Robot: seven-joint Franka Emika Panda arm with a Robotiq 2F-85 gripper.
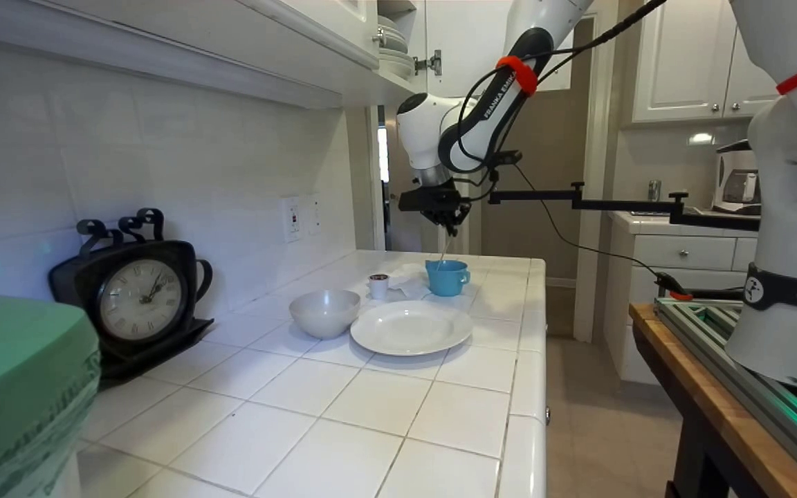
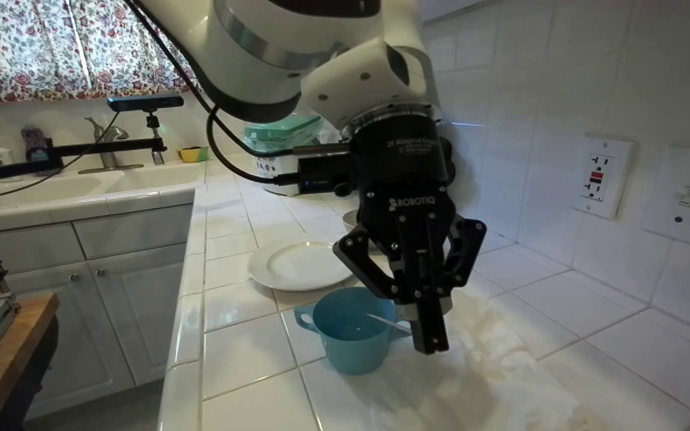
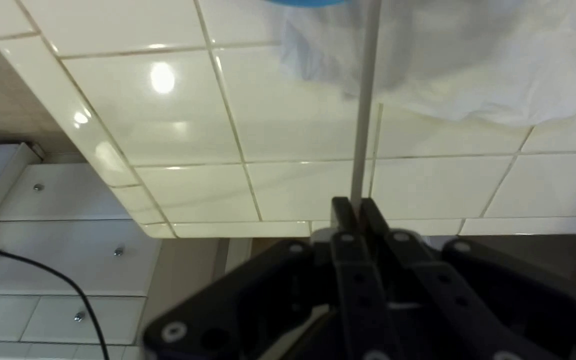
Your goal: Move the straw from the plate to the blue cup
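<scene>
The straw (image 3: 365,100) is a thin, pale stick in the wrist view. My gripper (image 3: 355,205) is shut on its upper end, and the straw slants down from the fingertips. The gripper also shows in both exterior views (image 1: 451,232) (image 2: 430,347), above and beside the blue cup (image 1: 448,280) (image 2: 354,347). The straw's lower end (image 2: 388,322) shows over the cup's opening; I cannot tell how deep it reaches. In the wrist view only a sliver of the cup (image 3: 313,1) shows at the top edge. The white plate (image 1: 411,330) (image 2: 297,267) lies beside the cup with nothing visible on it.
A grey-white bowl (image 1: 326,315) stands beside the plate. A small whitish cup (image 1: 378,286) and crumpled white paper or plastic (image 2: 501,371) lie near the blue cup. A black clock (image 1: 142,297) and a green-lidded container (image 1: 18,387) stand along the tiled wall.
</scene>
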